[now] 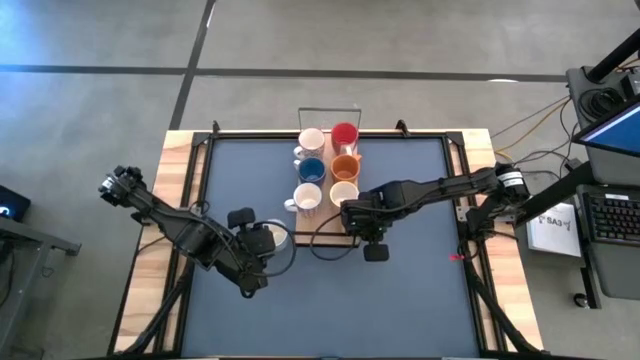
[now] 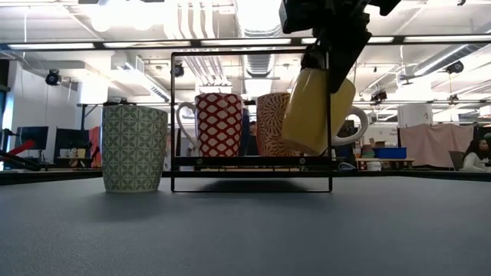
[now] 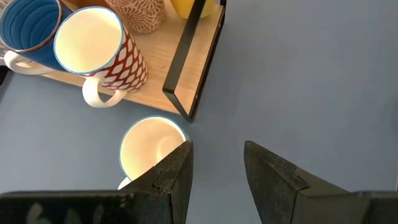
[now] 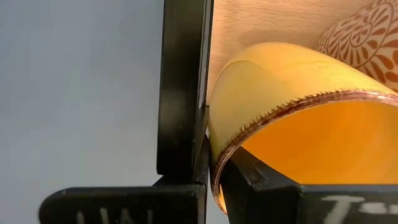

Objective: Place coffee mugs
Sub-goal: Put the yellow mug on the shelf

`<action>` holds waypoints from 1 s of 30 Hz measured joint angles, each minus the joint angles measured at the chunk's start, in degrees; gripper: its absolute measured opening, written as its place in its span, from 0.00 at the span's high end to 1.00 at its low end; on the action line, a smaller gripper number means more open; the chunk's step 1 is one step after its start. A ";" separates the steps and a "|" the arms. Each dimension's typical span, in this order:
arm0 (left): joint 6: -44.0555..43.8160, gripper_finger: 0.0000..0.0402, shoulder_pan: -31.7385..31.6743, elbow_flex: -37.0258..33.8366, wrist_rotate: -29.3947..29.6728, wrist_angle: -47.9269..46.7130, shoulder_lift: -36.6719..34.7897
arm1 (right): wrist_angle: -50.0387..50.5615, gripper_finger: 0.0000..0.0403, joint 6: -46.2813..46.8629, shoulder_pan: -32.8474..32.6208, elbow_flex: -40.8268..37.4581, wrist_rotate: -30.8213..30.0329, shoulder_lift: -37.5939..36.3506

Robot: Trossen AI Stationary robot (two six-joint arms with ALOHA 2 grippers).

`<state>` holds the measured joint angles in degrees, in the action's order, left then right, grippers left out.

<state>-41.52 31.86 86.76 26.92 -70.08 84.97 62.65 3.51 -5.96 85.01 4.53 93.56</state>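
Note:
A light-wood tray with a black frame holds several mugs, among them a blue one, a red-patterned one and an orange-patterned one. My right gripper is shut on a yellow mug and holds it tilted over the tray's near right corner. A green-patterned white mug stands on its base on the blue mat, just off the tray's near left corner. My left gripper hovers open beside this mug, touching nothing. My right gripper pinches the yellow mug's wall at the rim, one finger inside the mug and one outside. The fingers come from above, slanting down. The mug hangs tilted below them, handle toward the table's right, its bottom just above the tray.
The black frame's upright bar stands right beside the held mug. Bare blue mat stretches in front of the tray and on both sides of it. Wooden borders run along the table's left and right edges.

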 joint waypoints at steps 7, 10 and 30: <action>0.00 0.69 0.00 0.00 0.02 0.06 -0.09 | 0.02 0.97 -0.74 0.00 0.00 0.38 0.00; 0.00 0.69 0.00 0.00 0.02 0.06 -0.11 | -0.02 0.97 -1.66 0.00 0.00 0.38 -0.07; -1.25 0.69 0.24 0.00 0.06 0.13 -0.11 | 2.17 0.97 -17.46 -0.02 0.02 -2.01 -0.44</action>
<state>-42.76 32.10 86.76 26.97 -69.95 84.86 64.82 -13.95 -5.98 85.03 2.52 93.12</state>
